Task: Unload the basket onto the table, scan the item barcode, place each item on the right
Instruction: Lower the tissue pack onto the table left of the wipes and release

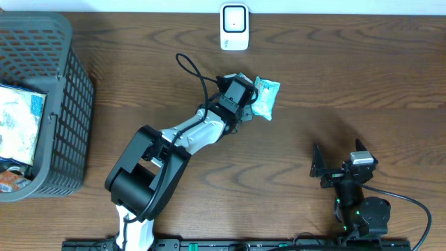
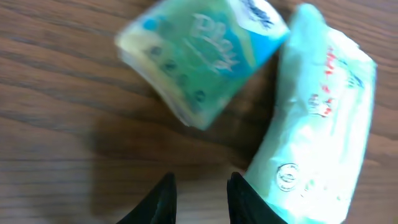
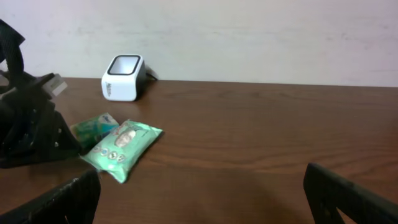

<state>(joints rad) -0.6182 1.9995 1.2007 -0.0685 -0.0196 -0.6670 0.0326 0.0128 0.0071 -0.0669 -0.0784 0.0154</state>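
Note:
Two packs lie side by side on the wooden table. One is a mint-green wipes pack (image 2: 320, 124) (image 1: 267, 97) (image 3: 122, 146); the other is a smaller green tissue pack (image 2: 199, 56) (image 3: 93, 126). No barcode shows on either. My left gripper (image 2: 200, 198) (image 1: 244, 97) hovers just short of them, its fingers (image 2: 163, 199) a narrow gap apart with only bare wood between; the right finger is close to the wipes pack's corner. The white scanner (image 1: 235, 26) (image 3: 124, 78) stands at the table's far edge. My right gripper (image 3: 205, 199) (image 1: 339, 159) rests wide open near the front, holding nothing.
A grey mesh basket (image 1: 70, 90) with more packets inside stands at the far left. The left arm (image 1: 188, 136) stretches diagonally across the table's middle. A pale wall (image 3: 249, 31) rises behind the scanner.

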